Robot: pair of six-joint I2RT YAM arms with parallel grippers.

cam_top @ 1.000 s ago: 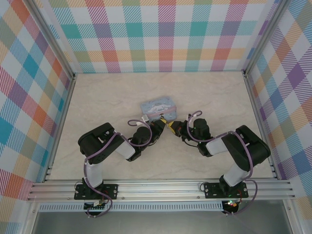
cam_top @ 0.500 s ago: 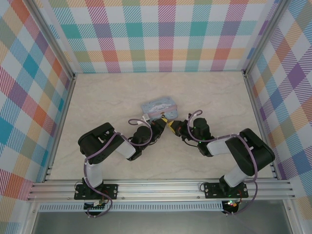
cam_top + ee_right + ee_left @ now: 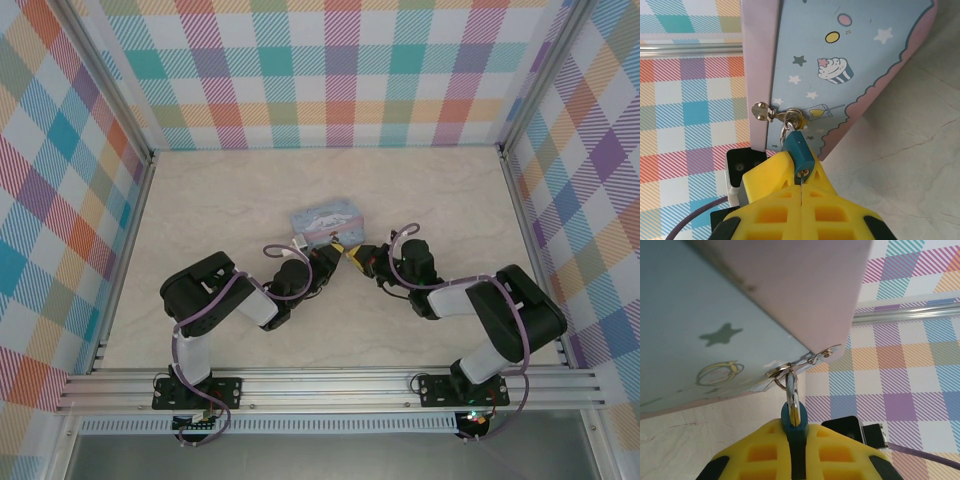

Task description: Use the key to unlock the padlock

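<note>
Top view gives you the layout: pastel tin (image 3: 325, 217) near the middle of the table (image 3: 220, 200), slightly toward the far edge. Left gripper (image 3: 330, 254) and right gripper (image 3: 353, 258) meet at its near side.

Left wrist view adds the padlock (image 3: 792, 421) edge-on. Its thin teal body is pinched in closed ribbed yellow jaws, and the shiny wire shackle (image 3: 792, 396) goes through the tin's metal hasp (image 3: 785, 372).

Right wrist view adds the padlock's flat face and brass keyhole (image 3: 802, 173). Right jaws are closed on the key (image 3: 802, 184), a thin dark sliver in the seam, tip at the keyhole.

Marble-look tabletop, glossy printed tin.
</note>
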